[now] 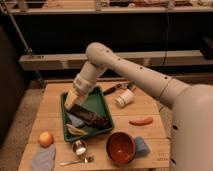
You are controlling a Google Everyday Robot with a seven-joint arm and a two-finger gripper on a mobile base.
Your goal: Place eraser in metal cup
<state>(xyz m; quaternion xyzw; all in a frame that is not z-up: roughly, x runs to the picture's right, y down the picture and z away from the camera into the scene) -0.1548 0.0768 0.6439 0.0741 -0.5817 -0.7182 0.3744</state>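
The gripper is being held over the left rear corner of 1 green tray; its state cannot be told. 1 dark eraser is being seen at that tray, by the gripper; whether it is being held cannot be told. 1 metal cup is being recorded upright in front of the tray, apart from the eraser. 1 spoon, 1 bowl, 1 carrot and 1 white cup are being noted around it.

I see a shiny metal cup, a matt wooden table, and a smooth pale gripper over the far-left of the plastic tray.
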